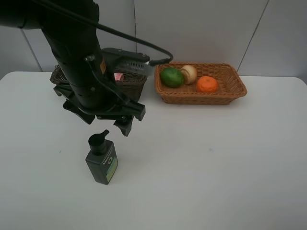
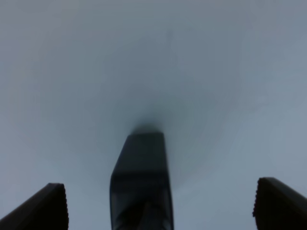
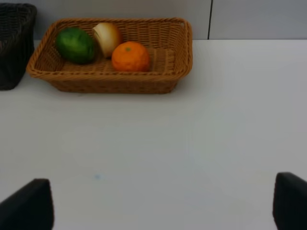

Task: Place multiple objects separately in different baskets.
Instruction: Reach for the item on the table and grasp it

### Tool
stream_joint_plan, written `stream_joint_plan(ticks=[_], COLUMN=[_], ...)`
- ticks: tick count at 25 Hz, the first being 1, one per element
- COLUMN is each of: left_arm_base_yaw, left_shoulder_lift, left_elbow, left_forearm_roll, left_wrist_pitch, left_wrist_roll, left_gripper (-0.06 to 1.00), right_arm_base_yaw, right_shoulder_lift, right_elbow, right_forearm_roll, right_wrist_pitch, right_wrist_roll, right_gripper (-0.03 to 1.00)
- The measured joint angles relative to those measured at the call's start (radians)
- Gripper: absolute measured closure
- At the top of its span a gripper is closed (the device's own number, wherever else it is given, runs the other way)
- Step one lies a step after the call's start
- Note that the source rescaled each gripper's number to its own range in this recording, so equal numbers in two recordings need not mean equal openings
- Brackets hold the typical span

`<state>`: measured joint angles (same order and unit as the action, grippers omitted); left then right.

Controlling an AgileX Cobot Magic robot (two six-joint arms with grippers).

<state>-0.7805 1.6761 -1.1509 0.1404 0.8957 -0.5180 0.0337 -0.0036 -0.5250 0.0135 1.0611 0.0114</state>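
Observation:
A dark green pump bottle (image 1: pixel 101 161) stands upright on the white table, its pump head (image 2: pixel 141 182) showing in the left wrist view. My left gripper (image 1: pixel 103 122) hangs open just above it, one finger on each side of the pump (image 2: pixel 162 208), not touching it. The light tan basket (image 1: pixel 230 79) holds a green fruit (image 1: pixel 171 76), a pale round fruit (image 1: pixel 189 73) and an orange (image 1: pixel 207 84). The dark brown basket (image 1: pixel 133 84) is mostly hidden behind the left arm; something pink (image 1: pixel 118 76) shows inside. My right gripper (image 3: pixel 160 206) is open over bare table.
In the right wrist view the tan basket (image 3: pixel 177 52) sits ahead with the green fruit (image 3: pixel 75 45), pale fruit (image 3: pixel 107 37) and orange (image 3: pixel 130 56); the dark basket (image 3: pixel 14 43) is beside it. A black cable (image 1: pixel 144 44) arcs over the baskets.

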Motion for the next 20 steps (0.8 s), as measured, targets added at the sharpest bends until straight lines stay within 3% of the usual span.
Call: stream_joint_plan(ticks=[20], left_arm_base_yaw=[-0.021], left_shoulder_lift=[-0.001], left_elbow=[0.221], left_forearm_roll=[-0.018], left_wrist_pitch=[-0.219], left_wrist_roll=[-0.052], left_gripper=[-0.06], right_arm_base_yaw=[0.000], right_shoulder_lift=[0.000], right_elbow=[0.000], right_forearm_roll=[0.000], right_wrist_pitch=[0.000], right_wrist_roll=[0.000], right_gripper=[-0.02])
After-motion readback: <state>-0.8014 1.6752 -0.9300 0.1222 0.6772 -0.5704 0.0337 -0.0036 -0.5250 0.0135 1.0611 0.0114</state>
